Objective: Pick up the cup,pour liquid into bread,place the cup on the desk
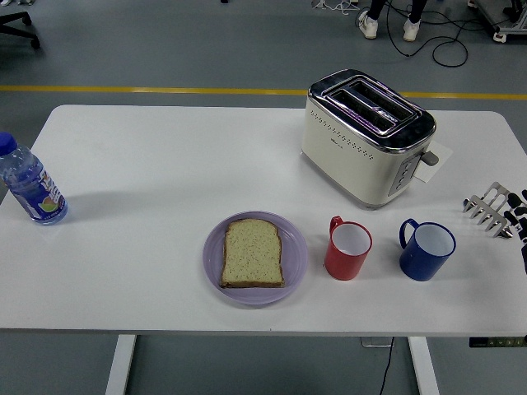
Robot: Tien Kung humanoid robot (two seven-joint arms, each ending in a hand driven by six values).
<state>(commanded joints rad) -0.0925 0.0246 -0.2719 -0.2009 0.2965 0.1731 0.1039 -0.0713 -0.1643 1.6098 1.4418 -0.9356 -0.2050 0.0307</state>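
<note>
Red cup [347, 249] stands between bread plate [254, 257] and blue cup [427, 249]; right hand [496, 211] beyond, fingers spread, empty.

- The robot's right hand [498, 211] at the right edge has black fingers.
- A silvery metal rack sits beside those fingers.
- Far off, a person [390, 20] wears dark trousers and white shoes.

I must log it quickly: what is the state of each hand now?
Left hand: not in view.
Right hand: at the table's right edge, fingers spread, holding nothing.
</note>
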